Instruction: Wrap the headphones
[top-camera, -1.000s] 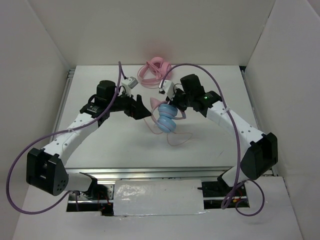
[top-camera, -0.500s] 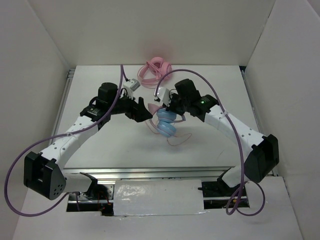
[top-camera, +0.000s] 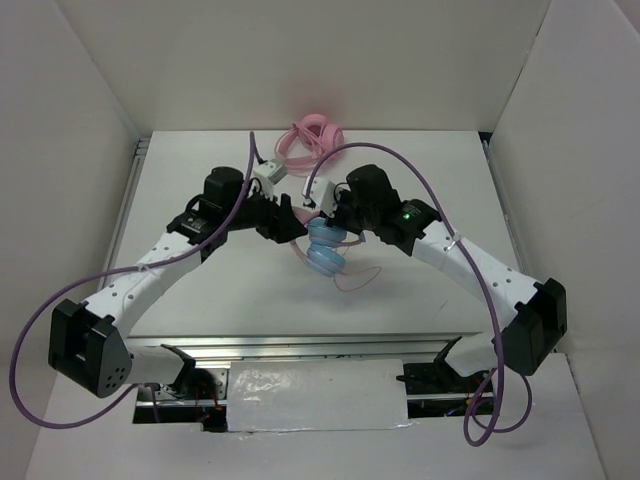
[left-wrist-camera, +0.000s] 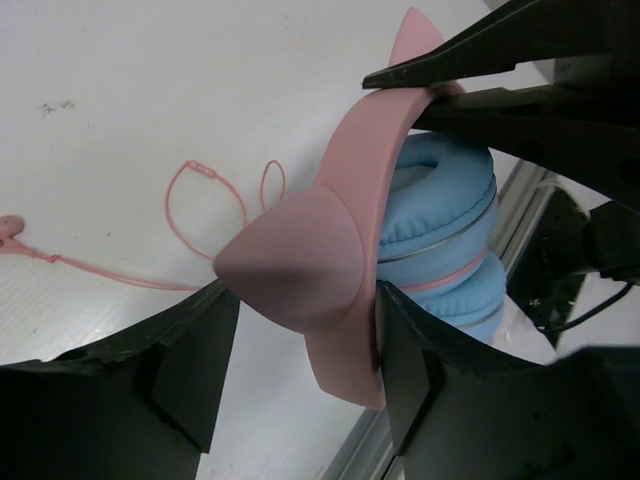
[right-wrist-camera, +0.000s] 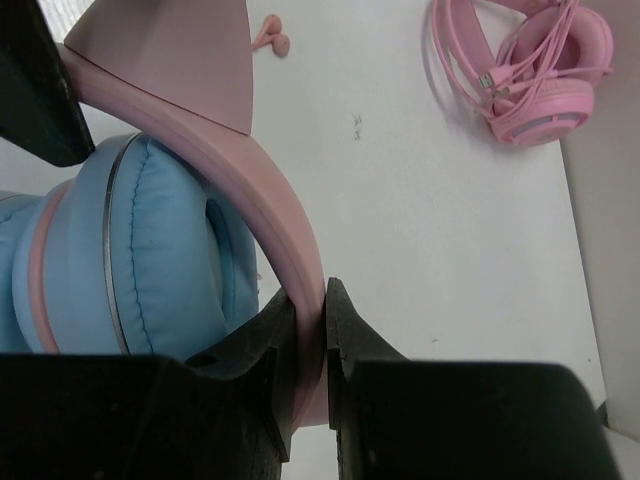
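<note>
Pink headband (right-wrist-camera: 285, 240) of the headphones (top-camera: 326, 256) is clamped by the right end effector (right-wrist-camera: 312, 295) and straddled, grip unclear, by the left end effector (left-wrist-camera: 305, 335); next, the loose cable (left-wrist-camera: 200, 168) must be gathered.

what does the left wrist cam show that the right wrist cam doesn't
Only the left wrist view: the thin pink cable looped on the table.
Only the right wrist view: the all-pink headphones, cord wound on them, lying apart on the table.
Both: the headphones, with their pink headband, a cat ear and blue ear cups, and the right hand pinched on the headband.
</note>
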